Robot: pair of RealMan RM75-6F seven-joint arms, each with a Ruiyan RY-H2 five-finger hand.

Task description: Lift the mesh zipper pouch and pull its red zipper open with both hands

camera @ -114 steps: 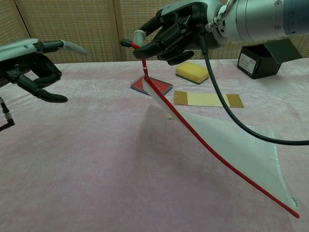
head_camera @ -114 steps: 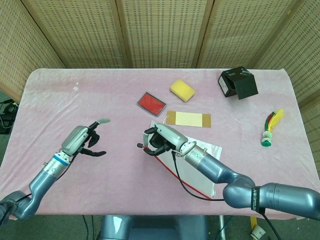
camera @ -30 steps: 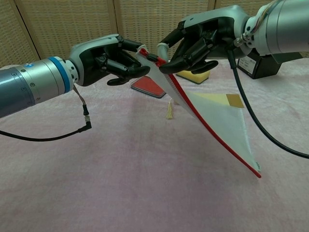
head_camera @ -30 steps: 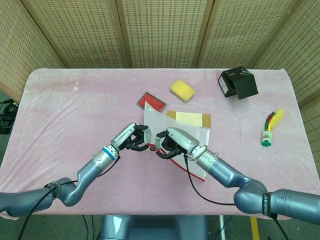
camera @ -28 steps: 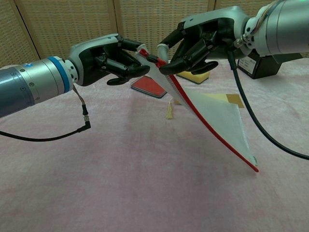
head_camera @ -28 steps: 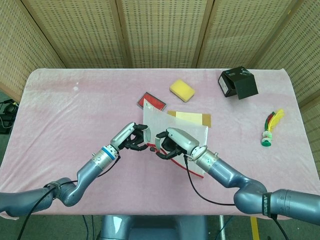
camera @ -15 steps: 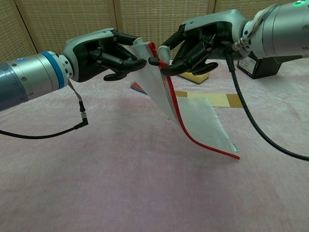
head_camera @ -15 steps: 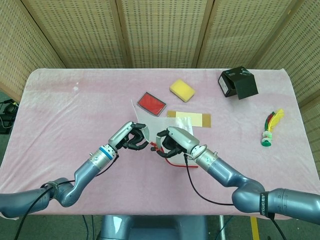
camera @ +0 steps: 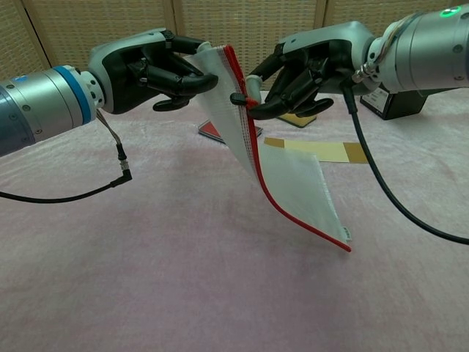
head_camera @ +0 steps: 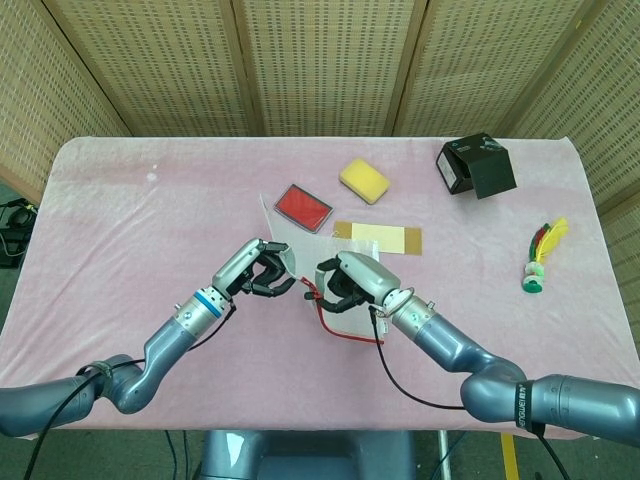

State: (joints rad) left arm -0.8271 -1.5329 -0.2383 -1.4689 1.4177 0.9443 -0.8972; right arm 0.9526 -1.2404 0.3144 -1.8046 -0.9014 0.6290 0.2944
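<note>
A: Hands drawn apart since a second ago; pouch [camera: 286,172] hangs off the table, left hand [camera: 150,70] clamped on its top corner.

B: Right hand [camera: 297,70] pinches the red zipper [camera: 245,99] pull, partway along. Opening begun, most still closed.

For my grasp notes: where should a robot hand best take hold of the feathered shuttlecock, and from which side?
Probably from above, pinching the shuttlecock across its narrow middle: it lies flat on the table, feathers pointing away from the robot, nothing beside it.
</note>
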